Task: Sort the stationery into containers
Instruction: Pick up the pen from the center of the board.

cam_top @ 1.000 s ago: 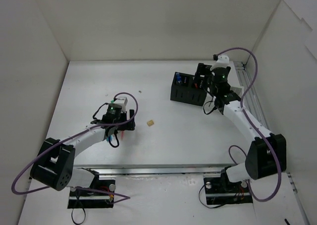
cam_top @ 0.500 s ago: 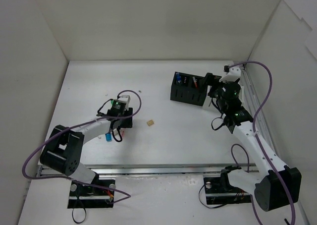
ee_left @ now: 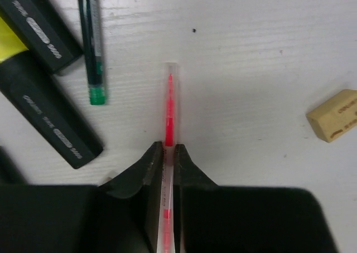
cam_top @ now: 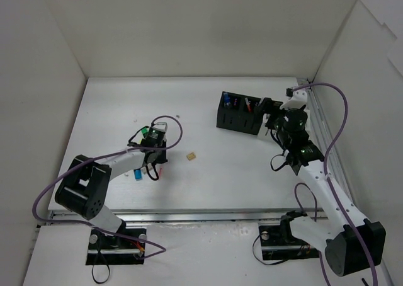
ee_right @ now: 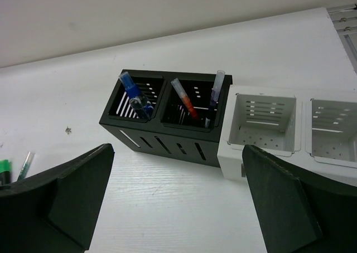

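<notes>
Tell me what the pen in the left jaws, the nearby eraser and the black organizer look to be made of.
The red pen: clear glossy plastic barrel; the red ink core shows through it. The eraser: matte beige rubber, likely; dull surface, printed lettering. The black organizer: probably moulded plastic, matte-to-satin, with clean-cut slots in its walls.

Bright even light, soft shadows, sharp

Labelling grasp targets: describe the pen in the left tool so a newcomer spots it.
Find the left tool, low over the white table. It pinches a thin clear pen with pink-red ink. Beside it lie a dark green-tipped pen and fat black highlighters.
</notes>
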Robot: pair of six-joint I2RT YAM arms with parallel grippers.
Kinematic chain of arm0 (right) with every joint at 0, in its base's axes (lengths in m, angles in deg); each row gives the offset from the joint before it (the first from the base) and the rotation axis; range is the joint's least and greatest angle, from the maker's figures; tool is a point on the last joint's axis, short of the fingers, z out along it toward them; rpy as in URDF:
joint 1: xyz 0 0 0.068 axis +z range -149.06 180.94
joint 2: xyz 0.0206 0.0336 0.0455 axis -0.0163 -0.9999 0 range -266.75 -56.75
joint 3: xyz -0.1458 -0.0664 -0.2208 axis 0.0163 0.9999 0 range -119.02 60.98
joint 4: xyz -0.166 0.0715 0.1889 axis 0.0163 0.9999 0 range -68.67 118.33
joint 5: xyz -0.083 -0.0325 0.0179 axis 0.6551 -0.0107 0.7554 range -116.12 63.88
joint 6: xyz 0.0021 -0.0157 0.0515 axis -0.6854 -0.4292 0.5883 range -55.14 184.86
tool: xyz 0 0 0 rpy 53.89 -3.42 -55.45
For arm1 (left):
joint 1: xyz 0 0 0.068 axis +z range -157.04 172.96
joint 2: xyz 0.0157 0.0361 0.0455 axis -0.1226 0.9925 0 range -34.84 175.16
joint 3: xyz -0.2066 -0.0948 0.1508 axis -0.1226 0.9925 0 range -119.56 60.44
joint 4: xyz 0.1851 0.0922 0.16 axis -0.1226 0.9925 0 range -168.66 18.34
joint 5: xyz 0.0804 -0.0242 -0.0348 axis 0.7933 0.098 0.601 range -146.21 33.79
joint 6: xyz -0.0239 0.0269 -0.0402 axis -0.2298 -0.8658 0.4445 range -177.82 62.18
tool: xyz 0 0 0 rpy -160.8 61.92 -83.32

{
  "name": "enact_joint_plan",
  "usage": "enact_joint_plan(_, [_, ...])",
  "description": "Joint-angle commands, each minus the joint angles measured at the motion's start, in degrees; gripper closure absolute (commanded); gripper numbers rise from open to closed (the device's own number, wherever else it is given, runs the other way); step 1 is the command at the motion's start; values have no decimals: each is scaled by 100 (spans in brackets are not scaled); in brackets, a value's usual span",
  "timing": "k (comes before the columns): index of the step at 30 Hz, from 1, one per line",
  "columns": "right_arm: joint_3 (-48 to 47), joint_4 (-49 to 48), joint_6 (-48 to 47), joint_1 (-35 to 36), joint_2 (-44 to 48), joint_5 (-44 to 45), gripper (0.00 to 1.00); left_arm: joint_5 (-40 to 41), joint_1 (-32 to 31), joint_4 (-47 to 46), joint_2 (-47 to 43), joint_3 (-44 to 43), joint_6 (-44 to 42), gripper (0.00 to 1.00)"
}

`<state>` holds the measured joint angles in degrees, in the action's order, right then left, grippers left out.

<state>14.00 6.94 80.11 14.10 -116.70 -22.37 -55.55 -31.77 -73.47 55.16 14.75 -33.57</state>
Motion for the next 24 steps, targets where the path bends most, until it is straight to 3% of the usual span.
enact_joint_plan(1, [31,-266,136,19,237,-119,2,4,-233,140,-43,16,132,99])
enact_joint_plan(9, [-4,-160,242,379,220,-1630,2,-391,-620,-403,-1025,-36,-376,100])
enact_joint_plan(14, [267,-1195,1067,922,-393,-2466,2,-883,-911,-975,-1862,-28,-1027,100])
enact_joint_plan(18, [400,-2574,1787,1512,-992,-2371,2,-1130,-1034,-1081,-2267,-106,-1212,100])
enact_joint_plan(24, [14,-3095,2174,2514,-1924,-1317,2,-1112,-1148,-1178,-2390,-159,-1186,100])
